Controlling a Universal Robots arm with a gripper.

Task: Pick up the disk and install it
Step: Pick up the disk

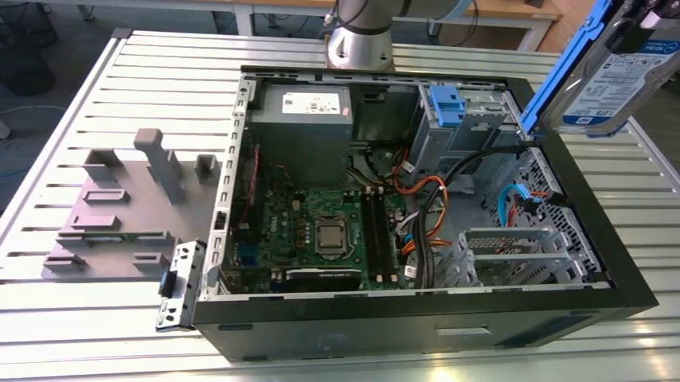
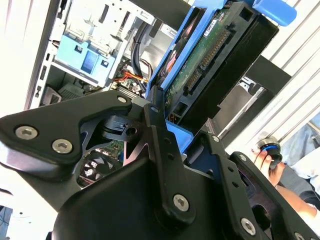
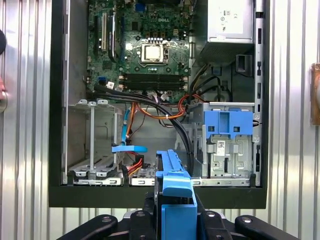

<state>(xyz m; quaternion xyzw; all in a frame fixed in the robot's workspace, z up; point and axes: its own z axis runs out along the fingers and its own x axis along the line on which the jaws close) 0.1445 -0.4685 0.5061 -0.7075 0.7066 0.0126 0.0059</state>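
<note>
Slatted table [image 1: 85,318], open case [image 1: 595,263], pincer [image 2: 172,127] gripping disk [image 1: 627,79]

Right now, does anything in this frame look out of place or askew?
Nothing looks damaged or spilled. The disk is held tilted in the gripper above the open computer case, not yet seated. One oddity: a person's hand sits close beside the case in the second wrist view.

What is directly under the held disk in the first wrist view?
The disk, clamped in the tool, hangs above the open computer case. Below lie a grey drive cage and loose cables. The carrier hides the case floor beneath it.
</note>
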